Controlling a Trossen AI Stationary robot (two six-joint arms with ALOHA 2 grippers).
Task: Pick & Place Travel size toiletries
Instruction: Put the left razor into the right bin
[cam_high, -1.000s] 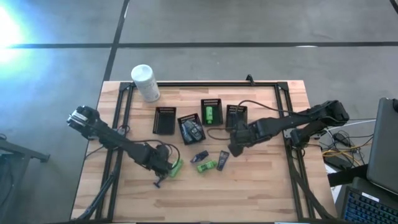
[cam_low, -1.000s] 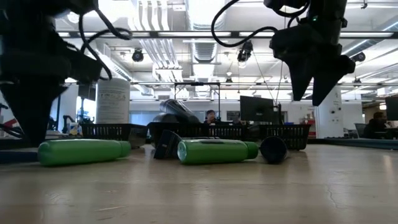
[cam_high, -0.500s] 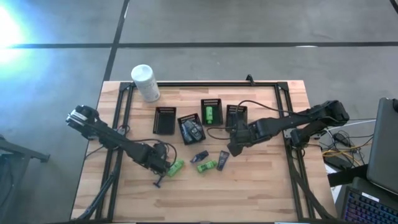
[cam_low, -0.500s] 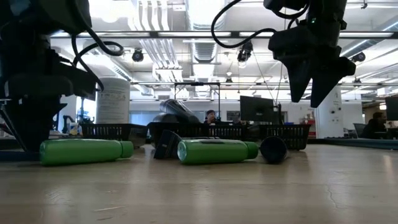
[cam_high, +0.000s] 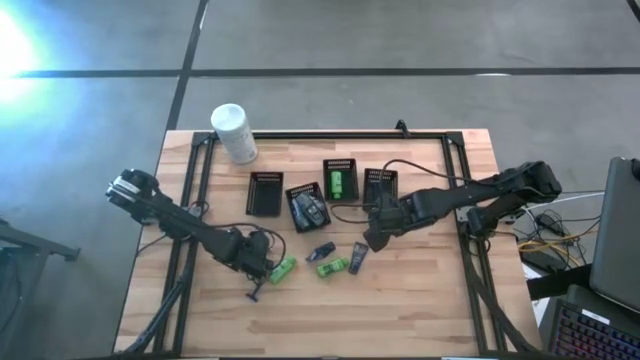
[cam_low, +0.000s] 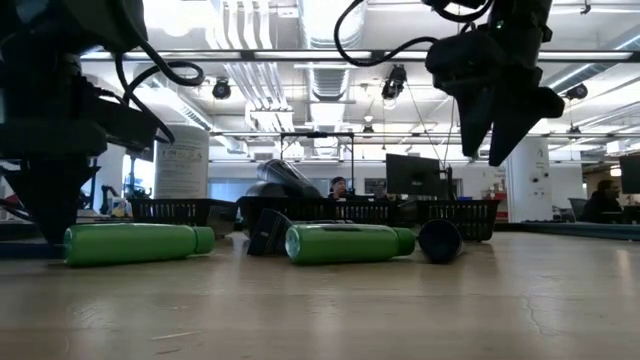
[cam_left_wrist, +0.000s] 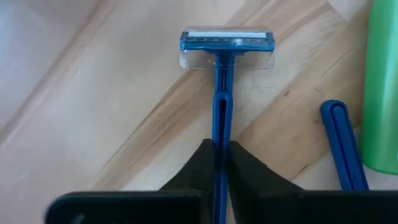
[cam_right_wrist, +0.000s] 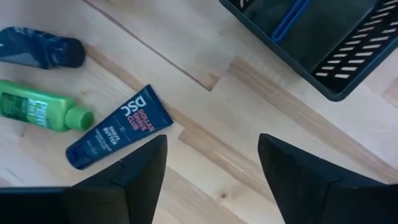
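A blue razor (cam_left_wrist: 225, 74) lies flat on the wooden table, and my left gripper (cam_left_wrist: 221, 163) is shut on its handle near the table's front left (cam_high: 262, 278). A second blue handle (cam_left_wrist: 341, 142) and a green bottle (cam_left_wrist: 380, 81) lie beside it. My right gripper (cam_high: 372, 240) hangs open above the table at mid right, holding nothing. Below it lie a dark flat tube (cam_right_wrist: 118, 127), a green bottle (cam_right_wrist: 43, 109) and a dark bottle (cam_right_wrist: 40, 53). In the low view both green bottles (cam_low: 135, 243) (cam_low: 345, 243) lie on their sides. My left gripper pinches the razor's thin blue handle (cam_left_wrist: 220, 134) between its two fingers, partway back from the head. The fingers come from above, pointing steeply down, with the handle running out between them. The razor's head (cam_left_wrist: 227, 45) lies on the table.
Several small black slatted baskets (cam_high: 265, 193) (cam_high: 307, 207) (cam_high: 340, 180) (cam_high: 380, 186) stand in a row across the table's middle. One (cam_right_wrist: 323, 43) holds a blue razor (cam_right_wrist: 292, 18). A white canister (cam_high: 233, 132) stands at the far left corner. Bare wood lies along the near edge.
My left gripper has shut on the razor's handle; in the low view its dark tip has narrowed to a point just behind the left green bottle. The razor and the bottles lie where they were.
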